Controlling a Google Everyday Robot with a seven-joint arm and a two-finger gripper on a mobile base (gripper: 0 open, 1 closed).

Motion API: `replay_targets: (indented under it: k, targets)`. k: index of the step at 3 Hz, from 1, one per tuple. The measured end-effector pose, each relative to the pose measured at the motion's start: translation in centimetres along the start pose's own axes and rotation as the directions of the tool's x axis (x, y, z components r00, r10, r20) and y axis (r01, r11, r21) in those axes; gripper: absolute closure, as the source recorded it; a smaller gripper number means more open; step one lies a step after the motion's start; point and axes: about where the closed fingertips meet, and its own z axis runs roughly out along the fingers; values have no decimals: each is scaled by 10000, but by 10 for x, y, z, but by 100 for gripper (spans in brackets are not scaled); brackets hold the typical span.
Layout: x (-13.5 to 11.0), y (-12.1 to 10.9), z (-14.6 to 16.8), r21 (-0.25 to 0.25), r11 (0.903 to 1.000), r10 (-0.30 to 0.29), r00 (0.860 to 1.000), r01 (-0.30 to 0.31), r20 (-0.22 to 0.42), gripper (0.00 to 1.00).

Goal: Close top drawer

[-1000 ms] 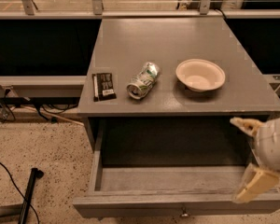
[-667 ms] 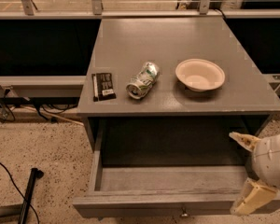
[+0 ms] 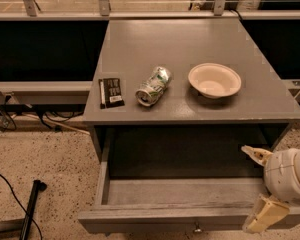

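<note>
Top drawer (image 3: 150, 223) open, jaws at right

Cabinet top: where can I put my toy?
The back half of the cabinet top, behind the black packet, can and bowl, is bare; their front row is crowded. The open top drawer is bare too, the gripper at its right front corner.

Gripper (image 3: 255, 186) at lower right, apparently edge-cropped
</note>
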Motion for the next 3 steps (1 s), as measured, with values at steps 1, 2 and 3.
replay_targets:
  k: [1, 2, 3]
  targets:
    - [6, -4, 20, -365, 9991, 220, 9996, -227, -186, 0]
    - [14, -1, 54, -600, 9980, 174, 9997, -183, -156, 16]
    - [12, 4, 75, -177, 9998, 42, 9999, -40, 132, 38]
